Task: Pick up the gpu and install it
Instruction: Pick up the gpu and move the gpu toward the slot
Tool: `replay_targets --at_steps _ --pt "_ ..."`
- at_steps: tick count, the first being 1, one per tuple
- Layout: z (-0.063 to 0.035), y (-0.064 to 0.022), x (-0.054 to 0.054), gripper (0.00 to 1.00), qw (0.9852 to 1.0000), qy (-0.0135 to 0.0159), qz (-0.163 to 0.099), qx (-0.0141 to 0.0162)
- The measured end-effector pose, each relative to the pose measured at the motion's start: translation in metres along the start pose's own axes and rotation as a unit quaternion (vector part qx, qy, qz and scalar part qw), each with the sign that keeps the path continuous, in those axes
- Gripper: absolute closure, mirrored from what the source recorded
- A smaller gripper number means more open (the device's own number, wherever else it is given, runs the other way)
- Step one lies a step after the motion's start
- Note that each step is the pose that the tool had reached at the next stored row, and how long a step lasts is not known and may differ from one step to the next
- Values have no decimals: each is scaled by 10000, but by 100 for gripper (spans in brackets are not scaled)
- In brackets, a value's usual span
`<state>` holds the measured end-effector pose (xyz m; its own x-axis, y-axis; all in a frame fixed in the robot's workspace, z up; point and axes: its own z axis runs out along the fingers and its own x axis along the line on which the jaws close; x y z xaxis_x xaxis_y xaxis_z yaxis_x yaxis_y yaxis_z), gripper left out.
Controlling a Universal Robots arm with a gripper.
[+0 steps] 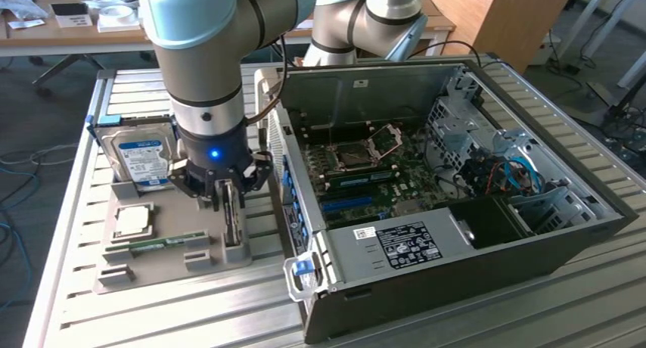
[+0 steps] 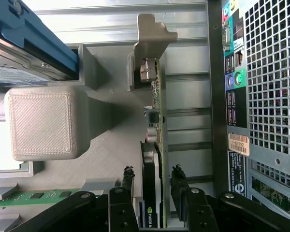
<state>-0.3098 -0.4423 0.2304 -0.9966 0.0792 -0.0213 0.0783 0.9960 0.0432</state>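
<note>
The gpu [image 1: 233,219] is a thin dark card standing on edge in a slot of the grey holder tray [image 1: 166,272], just beside the open computer case [image 1: 404,246]. My gripper [image 1: 224,200] comes down on it from above. In the wrist view the gripper [image 2: 152,175] straddles the gpu [image 2: 156,121], with one black finger [image 2: 128,180] clear of each face and the silver bracket [image 2: 152,31] at the far end. The jaws are open around the card, which still sits in its slot.
On the same tray stand a blue-labelled hard drive [image 1: 141,155], a square processor [image 1: 133,221] and a green memory stick [image 1: 162,244]. The case lies open with its motherboard and blue slots [image 1: 353,204] facing up. The case's rear panel [image 2: 270,96] is very close to the card.
</note>
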Motion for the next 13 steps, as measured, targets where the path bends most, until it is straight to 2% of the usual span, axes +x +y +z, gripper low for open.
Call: replay_targets --at_steps 13 --pt "0 -1 14 56 10000 0 0 0"
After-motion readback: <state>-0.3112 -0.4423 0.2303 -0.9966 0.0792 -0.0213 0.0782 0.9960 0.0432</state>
